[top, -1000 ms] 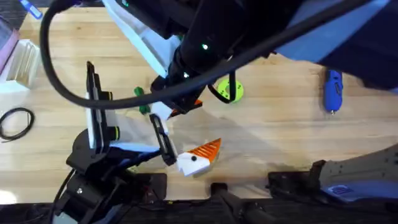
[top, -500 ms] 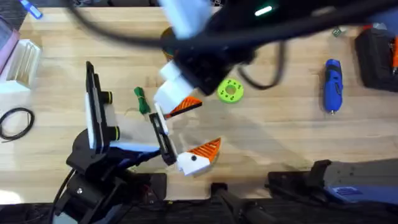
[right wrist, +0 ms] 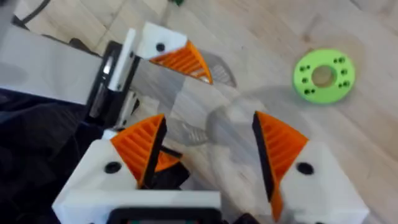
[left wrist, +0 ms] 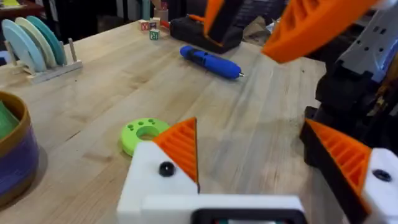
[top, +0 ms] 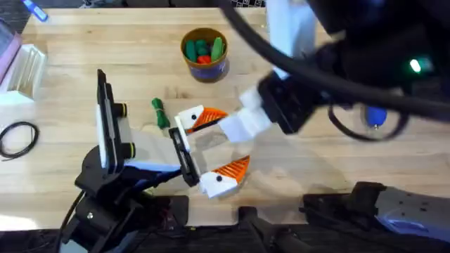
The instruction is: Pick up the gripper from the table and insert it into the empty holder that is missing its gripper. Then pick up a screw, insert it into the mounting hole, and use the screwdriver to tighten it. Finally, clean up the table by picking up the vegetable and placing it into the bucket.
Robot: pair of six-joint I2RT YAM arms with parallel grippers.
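Overhead, bucket (top: 204, 50) visible (toys inside); right claw (right wrist: 205, 155) spread; left claw (left wrist: 261, 168) spread, empty.

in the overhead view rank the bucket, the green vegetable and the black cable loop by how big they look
1. bucket
2. black cable loop
3. vegetable

The bucket and the loop look close in size, so their order is unsure.

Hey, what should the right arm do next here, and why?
Probably pull the right end effector back from the holder and go get the screwdriver. The gripper already sits in the holder, the end effector is open and empty, and the mounting hole looks filled by a screw.
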